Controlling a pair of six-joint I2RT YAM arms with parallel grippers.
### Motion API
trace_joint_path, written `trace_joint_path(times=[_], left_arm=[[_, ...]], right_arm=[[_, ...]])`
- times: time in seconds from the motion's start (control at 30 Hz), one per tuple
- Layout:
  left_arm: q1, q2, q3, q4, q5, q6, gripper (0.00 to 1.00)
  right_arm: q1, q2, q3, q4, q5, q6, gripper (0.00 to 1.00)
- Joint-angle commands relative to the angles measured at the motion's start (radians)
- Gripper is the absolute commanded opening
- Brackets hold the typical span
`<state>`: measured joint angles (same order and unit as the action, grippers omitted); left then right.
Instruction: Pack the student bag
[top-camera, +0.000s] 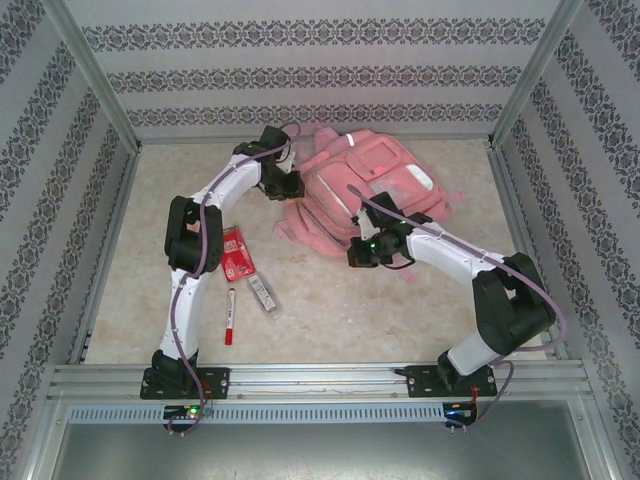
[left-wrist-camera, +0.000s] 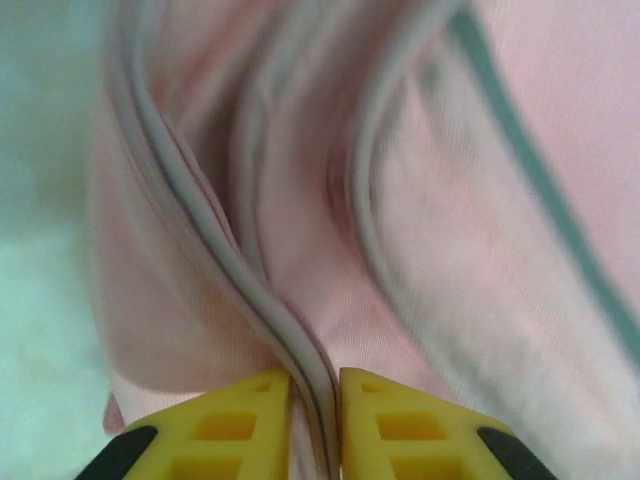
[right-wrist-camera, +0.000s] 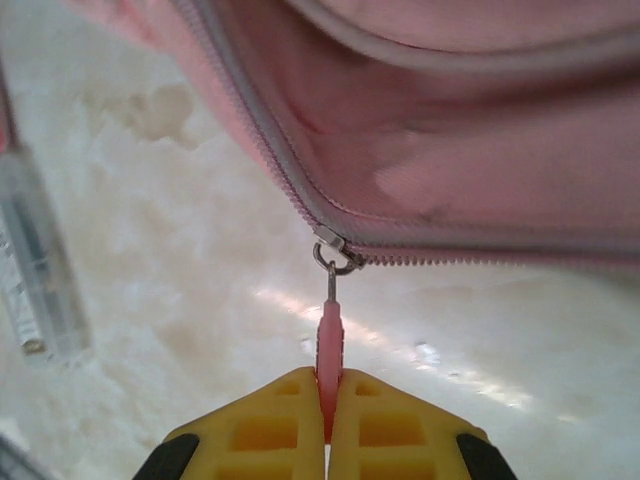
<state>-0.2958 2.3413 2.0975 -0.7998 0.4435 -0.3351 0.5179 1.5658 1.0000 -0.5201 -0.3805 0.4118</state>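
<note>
Near edge of the table (top-camera: 400, 315): a red marker (top-camera: 229, 316) lies left of centre, just ahead of the left arm's base. A slim clear case (top-camera: 263, 295) lies just beside it on the right, angled. A flat red packet (top-camera: 236, 253) lies just beyond both, partly under the left arm.

Mid table, right of centre: the right gripper (right-wrist-camera: 328, 388) is low over the surface at the near edge of the student bag (top-camera: 375, 185). Its yellow fingers are pressed together on the pink zipper pull (right-wrist-camera: 329, 340). The pull runs straight from the fingers to the metal slider (right-wrist-camera: 335, 255), which sits on the grey zipper track along the bag's edge. The clear case shows blurred at the left of the right wrist view.

Far half, centre to right: the bag lies slumped on the table, front pockets up, reaching almost to the back wall.

Far left of the bag: the left gripper (left-wrist-camera: 315, 385) is against the bag's left side. Its jaws stand narrow, with a grey-piped fold of pink fabric pinched between them.
</note>
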Motion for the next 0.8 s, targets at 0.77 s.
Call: trace_joint_path(times=[0.77], left_arm=[[-0.117, -0.567, -0.821, 0.416, -0.056, -0.436, 0.50]], right_arm=[[0.097, 0.204, 0.174, 0.094, -0.248, 0.094, 0.00]])
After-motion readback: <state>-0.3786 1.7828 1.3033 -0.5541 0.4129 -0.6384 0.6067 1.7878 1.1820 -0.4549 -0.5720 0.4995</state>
